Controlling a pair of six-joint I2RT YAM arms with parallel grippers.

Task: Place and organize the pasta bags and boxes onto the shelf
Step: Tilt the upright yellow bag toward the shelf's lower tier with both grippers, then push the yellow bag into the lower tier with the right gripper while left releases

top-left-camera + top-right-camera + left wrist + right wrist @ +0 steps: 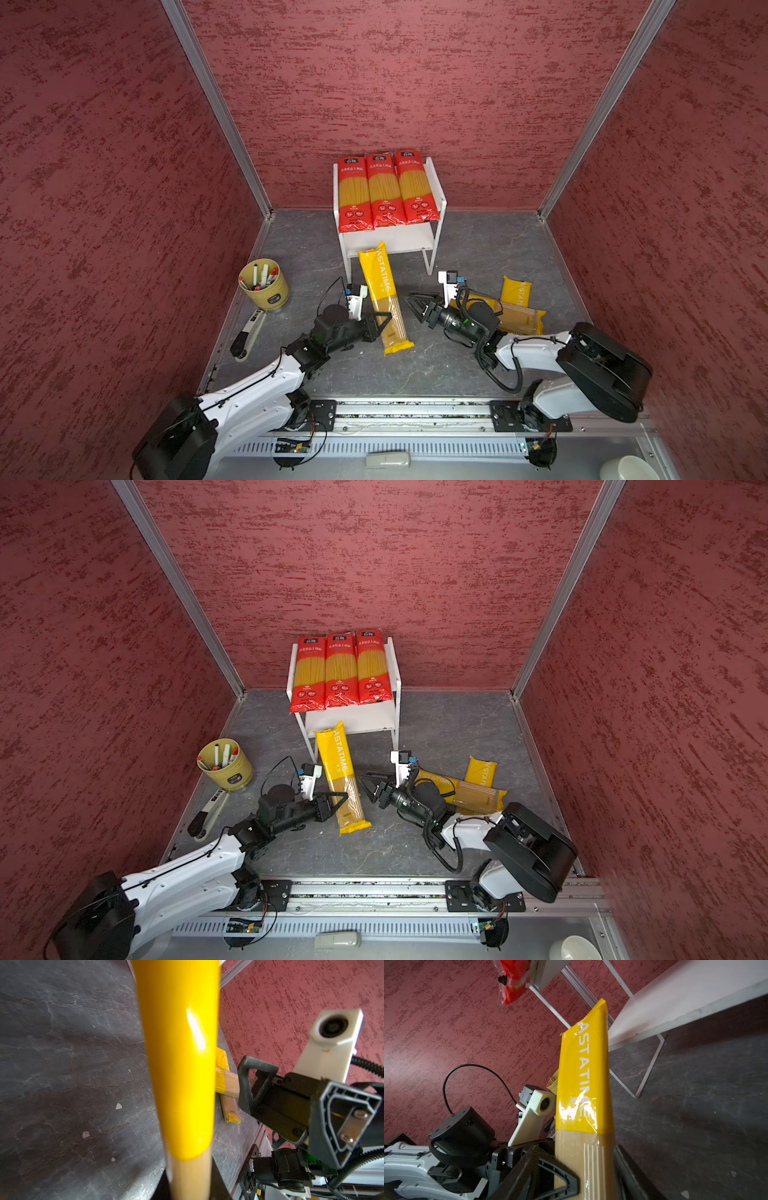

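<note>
Since the long yellow PASTATIME pack looks light, stiff lengthwise and slick in its glossy wrap, I'd grip its clear lower half. The left gripper has its jaws clenched there, and the right gripper stands released alongside. The pack sits just before the shelf, top end toward the lower board, with three red packs on top.

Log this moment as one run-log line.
left gripper: shut on yellow pack | right gripper: open, beside it | shelf top: three red packs | table: two more yellow packs
</note>
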